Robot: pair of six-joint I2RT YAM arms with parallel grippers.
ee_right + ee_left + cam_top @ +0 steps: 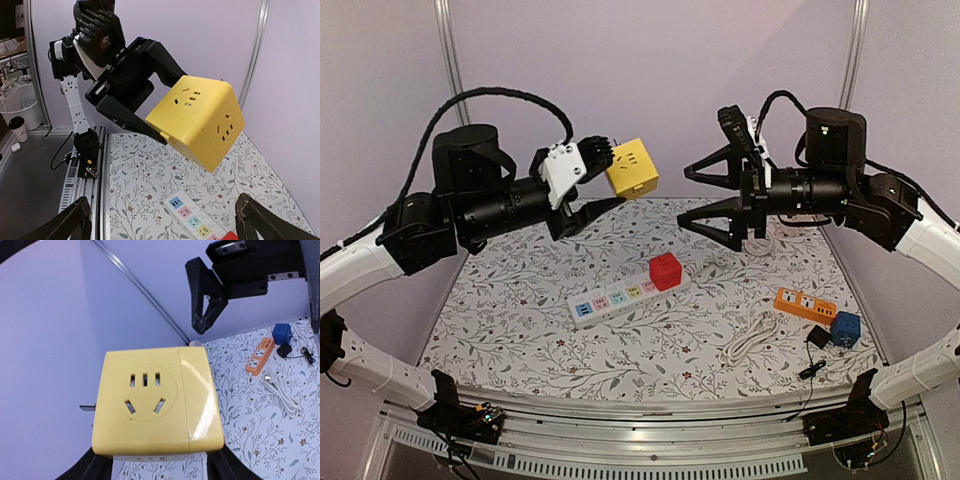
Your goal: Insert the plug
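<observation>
Left claw (pixel 611 178) grips the cube (pixel 633 168), held high at upper centre. Right claw (pixel 685 197) gapes empty opposite. Next, likely: hand it over to the right claw.

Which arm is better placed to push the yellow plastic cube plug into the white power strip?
Left, probably: the left end effector grips the yellow plastic cube plug, while the right end effector is open and empty. The white power strip lies between both arms.
</observation>
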